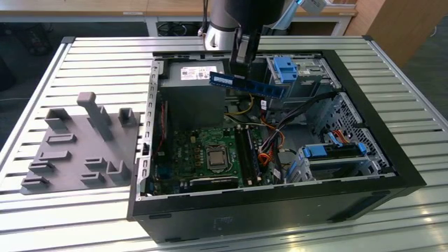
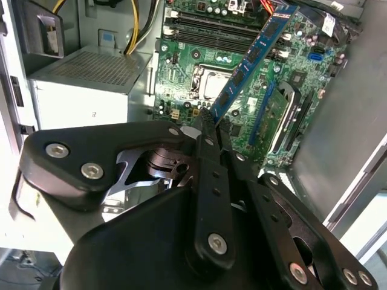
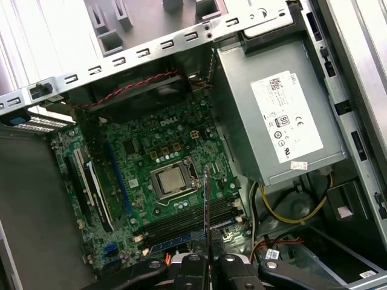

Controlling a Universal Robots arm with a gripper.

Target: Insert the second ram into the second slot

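The second ram (image 1: 248, 84) is a long blue stick with dark chips, hanging level in the air over the open computer case (image 1: 364, 131), above the power supply and the back of the motherboard (image 1: 203, 157). My gripper (image 1: 240, 72) is shut on its upper edge. The second wrist view shows the ram (image 2: 251, 60) running out from the closed fingertips (image 2: 211, 127) over the board. In the first wrist view the ram (image 3: 207, 199) is edge-on above the gripper (image 3: 207, 261), over the long memory slots (image 3: 181, 222) beside the processor socket (image 3: 172, 180). Which slot is the second slot I cannot tell.
A grey power supply (image 1: 194, 79) with a white label fills the case's back corner. Blue drive caddies (image 1: 287, 68) (image 1: 336, 150) and loose cables (image 1: 269, 142) sit on the exterior view's right. A grey fixture plate (image 1: 77, 152) with upright posts lies outside the case on the exterior view's left.
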